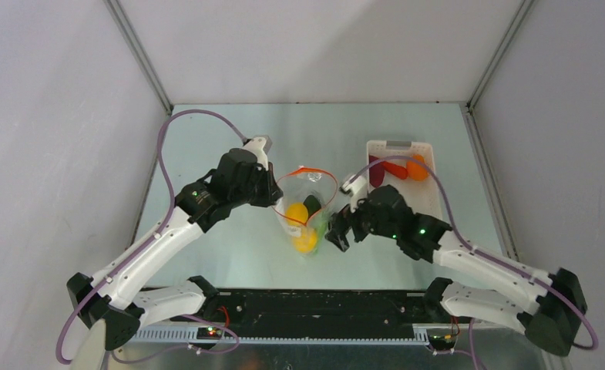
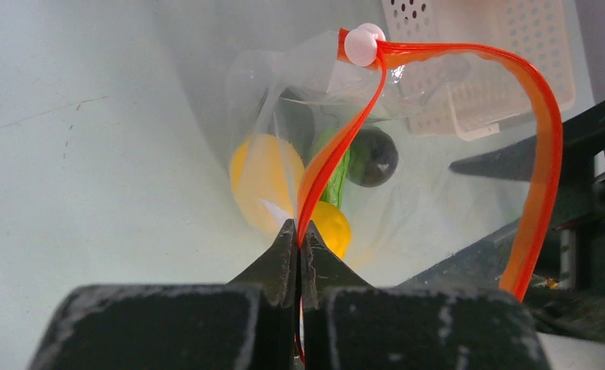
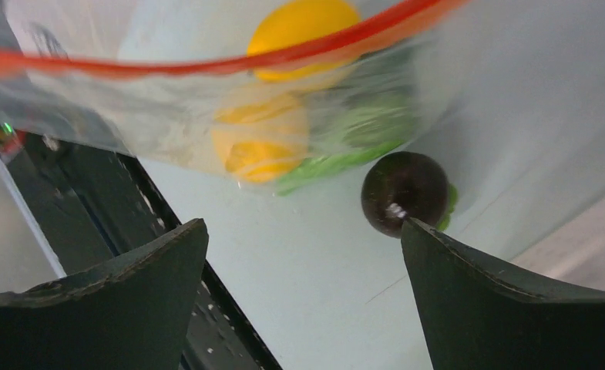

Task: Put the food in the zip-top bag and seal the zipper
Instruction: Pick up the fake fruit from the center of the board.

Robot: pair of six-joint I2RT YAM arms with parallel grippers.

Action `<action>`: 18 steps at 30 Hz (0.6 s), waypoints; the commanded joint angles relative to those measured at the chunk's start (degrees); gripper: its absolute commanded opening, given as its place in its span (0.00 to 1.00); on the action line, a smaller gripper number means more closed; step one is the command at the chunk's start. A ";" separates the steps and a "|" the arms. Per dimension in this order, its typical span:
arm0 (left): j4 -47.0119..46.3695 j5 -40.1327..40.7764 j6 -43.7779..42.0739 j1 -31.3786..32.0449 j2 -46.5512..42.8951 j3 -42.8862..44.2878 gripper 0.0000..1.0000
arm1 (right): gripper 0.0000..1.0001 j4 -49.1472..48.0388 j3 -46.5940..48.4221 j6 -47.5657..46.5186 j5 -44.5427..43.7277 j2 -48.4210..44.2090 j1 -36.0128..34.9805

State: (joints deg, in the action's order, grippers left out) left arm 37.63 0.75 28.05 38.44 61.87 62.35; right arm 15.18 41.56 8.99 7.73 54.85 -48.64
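A clear zip-top bag (image 1: 307, 216) sits in the middle of the pale green surface (image 1: 241, 258), between the two arms. Its mouth is held up and open in a loop. The zipper (image 1: 308, 170) is a thin orange-red strip curving around that mouth, with a small white slider (image 2: 361, 45) at one end.

Inside the bag are two yellow lemons (image 1: 297, 212) (image 1: 305, 240), a bright green piece (image 1: 323, 223) and a round dark-green piece (image 1: 312, 203). The plastic is wrinkled and glossy, and the food shows through it.

The left claw (image 1: 272, 193) is pressed together, pinching the zipper strip at the left side of the mouth. The right claw (image 1: 337, 231) is spread wide and grips nothing; it is at the bag's right side, and the dark-green piece is just off one fingertip.

To the right, a white slotted basket (image 1: 428, 151) holds an orange (image 1: 417, 169), a red chili (image 1: 395, 169) and a purple piece (image 1: 376, 171).
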 commanded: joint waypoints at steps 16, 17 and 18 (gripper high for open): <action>0.95 3.06 0.29 -0.18 -0.34 0.73 0.00 | 1.00 -13.46 0.11 -20.80 -20.76 25.21 -7.25; 0.91 3.04 0.24 -0.22 -0.30 0.74 0.00 | 1.00 -13.19 0.10 -20.70 -20.37 25.61 -6.97; 0.90 2.94 0.20 -0.21 -0.28 0.76 0.00 | 1.00 -12.95 0.10 -20.29 -19.94 26.30 -6.85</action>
State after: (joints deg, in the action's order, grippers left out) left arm 38.74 3.46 28.45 38.44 61.87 62.35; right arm 4.67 41.32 -10.35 -9.69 79.18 -56.21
